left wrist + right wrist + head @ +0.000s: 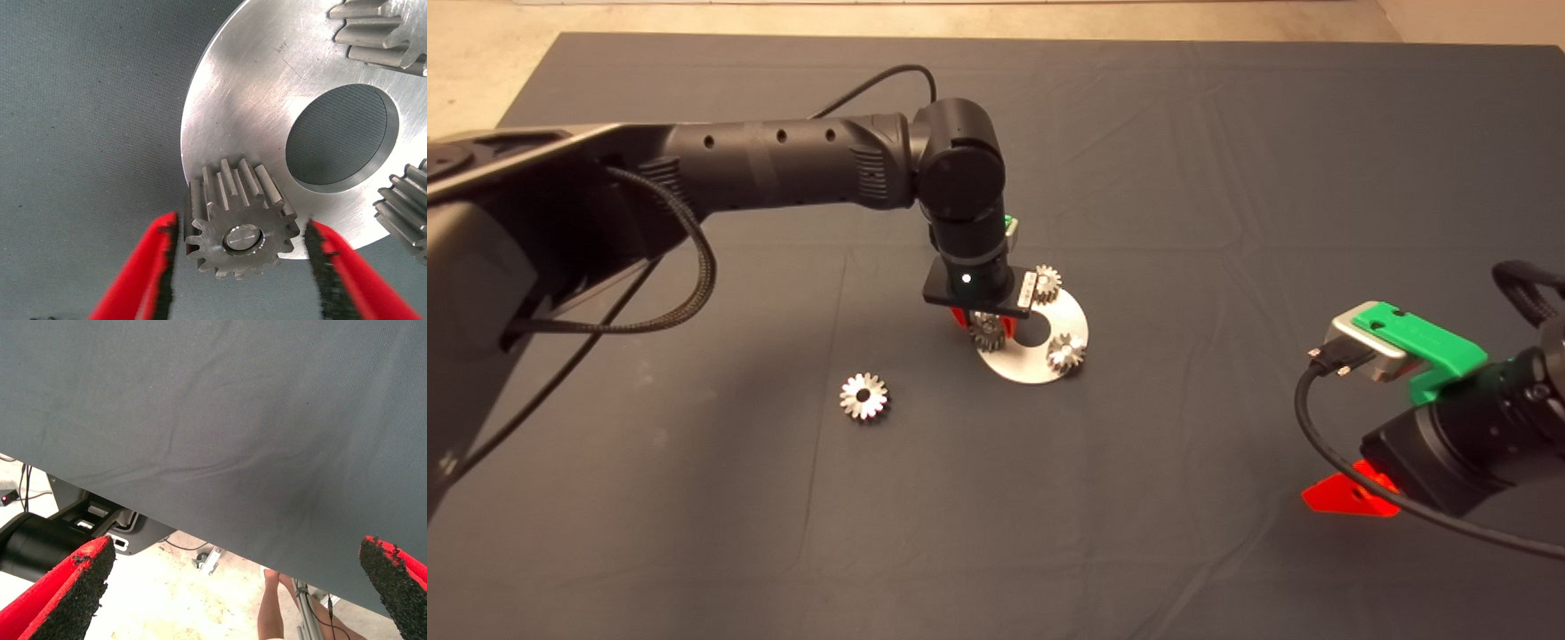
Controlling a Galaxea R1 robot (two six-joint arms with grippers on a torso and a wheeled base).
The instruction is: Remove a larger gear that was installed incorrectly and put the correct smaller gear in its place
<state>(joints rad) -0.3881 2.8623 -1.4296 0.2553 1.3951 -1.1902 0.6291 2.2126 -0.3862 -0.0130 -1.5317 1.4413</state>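
A: Dark mat [1227, 178] over the table, pale floor beyond its far edge. And the smaller gear [237, 230]?

B: Sat near the rim of a round silver plate [253, 100], on a pin showing through its centre hole. Judged seated, though hard to confirm how deep.

A: Held?

B: No. Flanked by the left gripper [984, 322], fingers [143, 267] spread on either side, a gap at each pad. Released, by the look of it.

A: The larger gear [863, 396]?

B: Lay flat on the mat, well apart from the plate, off toward the left arm's side. Removed, then.

A: Anything else on the plate?

B: Two more small gears [1046, 283] [1066, 352], set around a big central hole [1033, 331].

A: Right gripper [1347, 496]?

B: Parked at the lower right edge, spread wide, gripping nothing. In its wrist view, mat, floor, some black hardware, cables, a metal stand and a person's legs [270, 607].

A: What could have gone wrong from there?

B: Could have snagged a tooth on a pad while lifting away and tipped the gear off its pin. Could also have nudged the plate, resting loose on cloth.

A: Hidden?

B: From above, part of the plate, covered by the wrist. In the wrist view, both neighbouring gears cut off at the edge; meshing impossible to tell.
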